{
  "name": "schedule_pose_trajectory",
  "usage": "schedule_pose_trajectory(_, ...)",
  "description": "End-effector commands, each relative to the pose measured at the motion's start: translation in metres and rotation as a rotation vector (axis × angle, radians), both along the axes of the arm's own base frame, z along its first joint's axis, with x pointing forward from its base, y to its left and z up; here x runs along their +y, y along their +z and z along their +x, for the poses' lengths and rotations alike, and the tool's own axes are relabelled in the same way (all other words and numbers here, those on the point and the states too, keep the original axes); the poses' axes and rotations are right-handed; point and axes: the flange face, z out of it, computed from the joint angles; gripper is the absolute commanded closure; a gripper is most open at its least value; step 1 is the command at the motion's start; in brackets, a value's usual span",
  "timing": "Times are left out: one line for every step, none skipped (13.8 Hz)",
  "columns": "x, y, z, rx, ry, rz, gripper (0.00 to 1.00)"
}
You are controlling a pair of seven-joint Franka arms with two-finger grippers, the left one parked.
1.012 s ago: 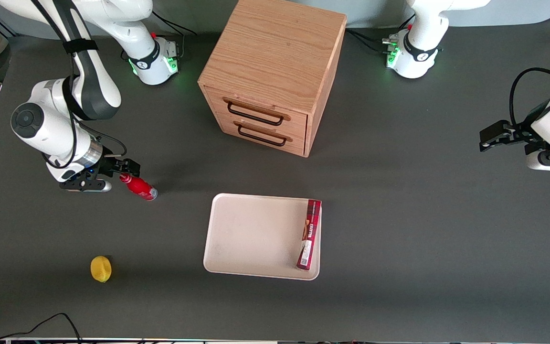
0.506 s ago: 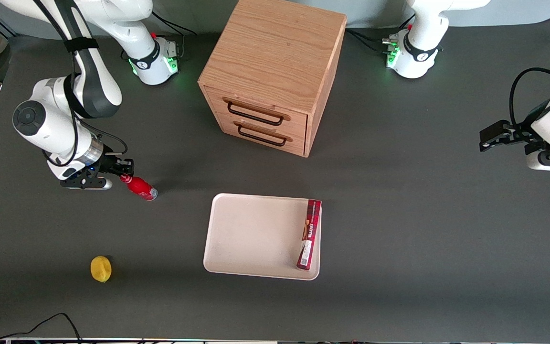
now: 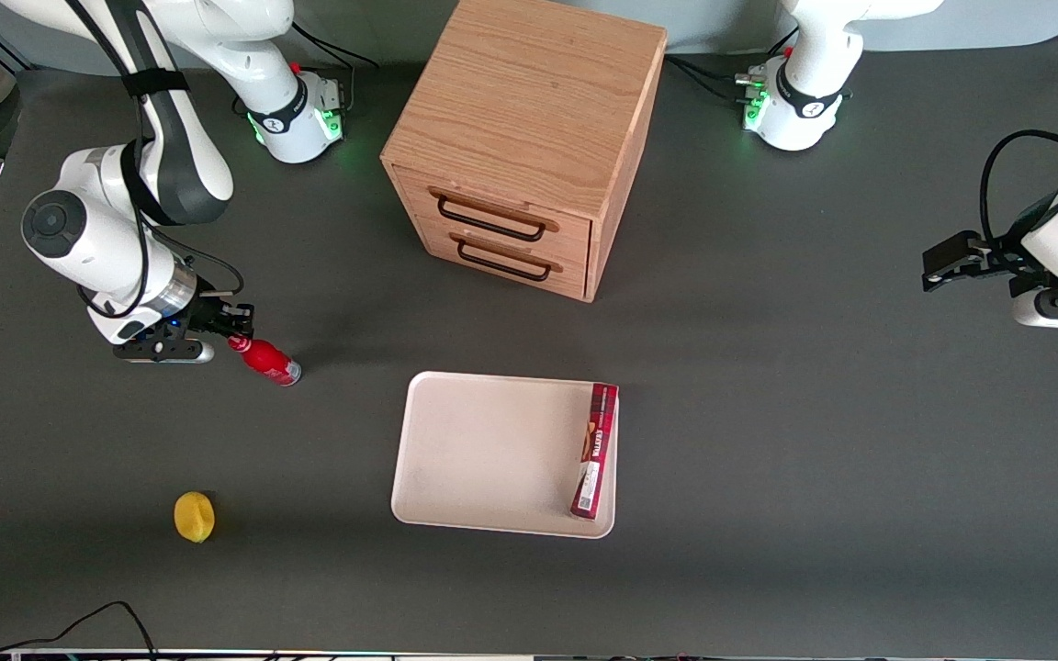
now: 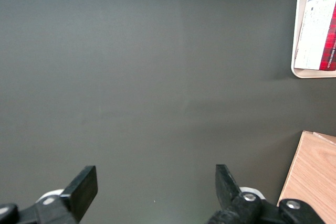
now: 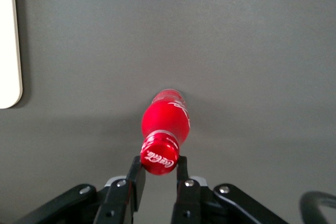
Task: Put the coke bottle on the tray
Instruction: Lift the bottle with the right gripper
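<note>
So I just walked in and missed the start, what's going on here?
The right arm's gripper is shut on the cap of the coke bottle, which stands on the dark table toward the working arm's end. It has not reached the tray yet. A long red box already lies along one edge of the tray, and a lemon sits nearer the front camera.

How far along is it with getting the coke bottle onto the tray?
Done: the hand has reached the coke bottle, its fingers closed on the cap. In hand: the grip; the bottle's base seems to rest on the table, not lifted. Left: lifting it, carrying it to the tray, which holds only a red box, and releasing.
</note>
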Motion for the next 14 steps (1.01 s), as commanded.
schedule_pose_trajectory(-0.006, 0.065, 0.008, 0.014, 0.006, -0.018, 1.0)
schedule_pose_trajectory(-0.006, 0.086, 0.013, 0.024, -0.003, -0.018, 1.0)
schedule_pose_trajectory(-0.005, 0.114, 0.019, 0.033, -0.011, -0.019, 1.0)
schedule_pose_trajectory(-0.004, 0.142, 0.025, 0.042, -0.016, -0.018, 1.0)
schedule_pose_trajectory(-0.003, 0.171, 0.029, 0.055, -0.019, -0.012, 1.0)
schedule_pose_trajectory(-0.003, 0.195, 0.032, 0.061, -0.019, -0.009, 1.0)
schedule_pose_trajectory(-0.004, 0.219, 0.036, 0.069, -0.023, -0.006, 1.0)
schedule_pose_trajectory(-0.005, 0.24, 0.039, 0.073, -0.035, -0.005, 1.0)
schedule_pose_trajectory(-0.007, 0.253, 0.045, 0.08, -0.038, -0.002, 1.0)
schedule_pose_trajectory(-0.007, 0.259, 0.053, 0.089, -0.039, 0.0, 1.0)
schedule_pose_trajectory(-0.006, 0.259, 0.062, 0.091, -0.049, 0.002, 1.0)
schedule_pose_trajectory(-0.004, 0.257, 0.071, 0.088, -0.06, 0.004, 1.0)
schedule_pose_trajectory(-0.002, 0.249, 0.081, 0.094, -0.074, 0.002, 1.0)
schedule_pose_trajectory(0.004, 0.238, 0.091, 0.107, -0.098, 0.0, 1.0)
